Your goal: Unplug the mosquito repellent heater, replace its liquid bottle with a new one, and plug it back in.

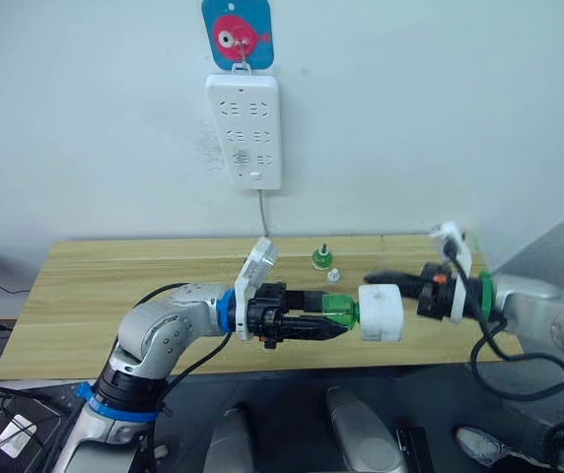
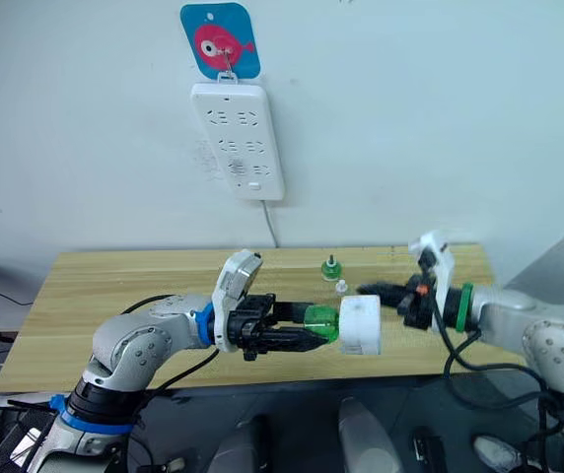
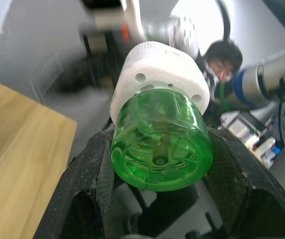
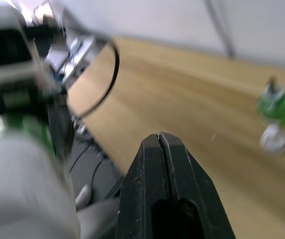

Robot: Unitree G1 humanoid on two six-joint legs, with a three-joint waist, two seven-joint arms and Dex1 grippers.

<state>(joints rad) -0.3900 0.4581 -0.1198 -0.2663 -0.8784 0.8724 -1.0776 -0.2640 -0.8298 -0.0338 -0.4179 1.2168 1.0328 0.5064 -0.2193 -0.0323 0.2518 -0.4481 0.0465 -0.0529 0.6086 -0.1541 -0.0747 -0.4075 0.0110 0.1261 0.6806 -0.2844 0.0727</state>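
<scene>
The mosquito repellent heater (image 1: 382,312), a small white rounded unit, hangs in the air above the table with a green liquid bottle (image 1: 339,309) screwed into it. My left gripper (image 1: 333,323) is shut on that bottle, its fingers (image 3: 90,174) pressing both sides of the bottle (image 3: 157,144) beside the heater (image 3: 157,74). My right gripper (image 1: 369,279) is shut with nothing in it, its tips just above and behind the heater. A second green bottle (image 1: 321,258) stands on the table with a small white cap (image 1: 332,277) beside it.
A long white power strip (image 1: 246,128) hangs on the wall under a blue fish hook (image 1: 237,33), its cord dropping behind the wooden table (image 1: 114,286). A person sits beyond the heater in the left wrist view.
</scene>
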